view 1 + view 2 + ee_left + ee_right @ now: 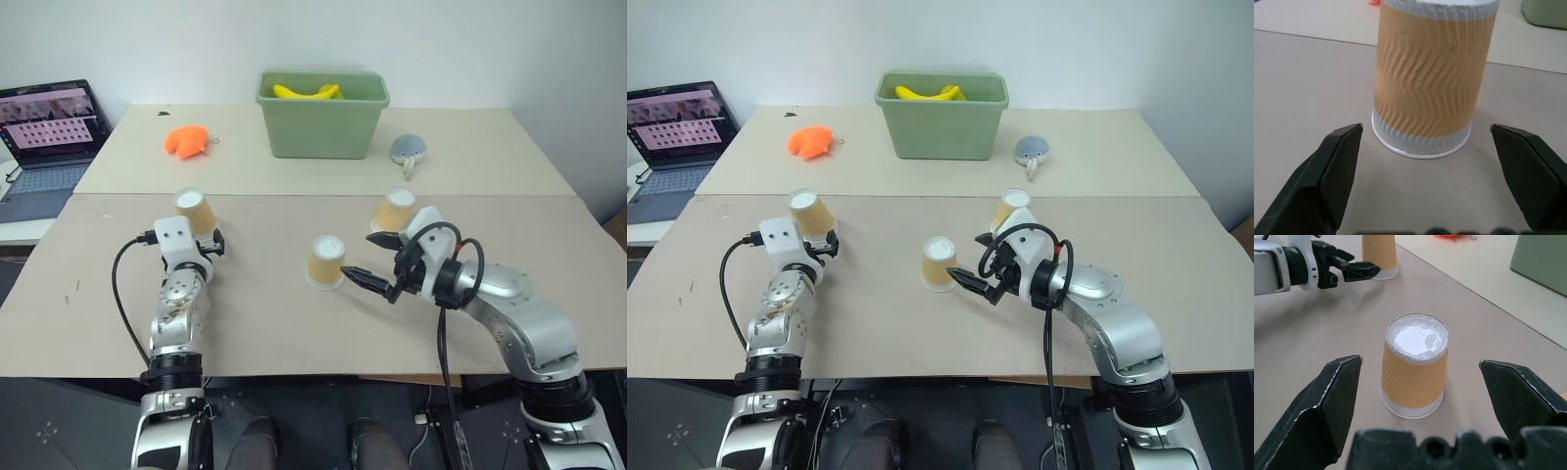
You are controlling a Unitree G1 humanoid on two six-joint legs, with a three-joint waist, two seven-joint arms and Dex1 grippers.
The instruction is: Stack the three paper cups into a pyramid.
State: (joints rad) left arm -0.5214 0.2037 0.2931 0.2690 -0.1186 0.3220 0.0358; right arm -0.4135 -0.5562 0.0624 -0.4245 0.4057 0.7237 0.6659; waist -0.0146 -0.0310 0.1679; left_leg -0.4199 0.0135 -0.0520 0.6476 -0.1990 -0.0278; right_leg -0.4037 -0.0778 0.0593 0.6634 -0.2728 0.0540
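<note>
Three tan-orange paper cups stand upside down and apart on the table: one at the left (pixel 196 211), one in the middle (pixel 326 261), one at the right (pixel 395 210). My left gripper (pixel 210 245) is open just short of the left cup (pixel 1425 83), one black finger (pixel 1337 161) on each side of its line and neither touching it. My right gripper (pixel 370 258) is open too, pointing at the middle cup (pixel 1414 367) from its right, a short gap away. The right cup stands just behind my right hand. No cup rests on another.
A green bin (pixel 323 127) holding bananas (pixel 307 92) stands at the back centre. An orange toy (pixel 188 141) lies back left and a grey-blue toy (pixel 408 149) back right. An open laptop (pixel 44 137) sits beyond the table's left edge.
</note>
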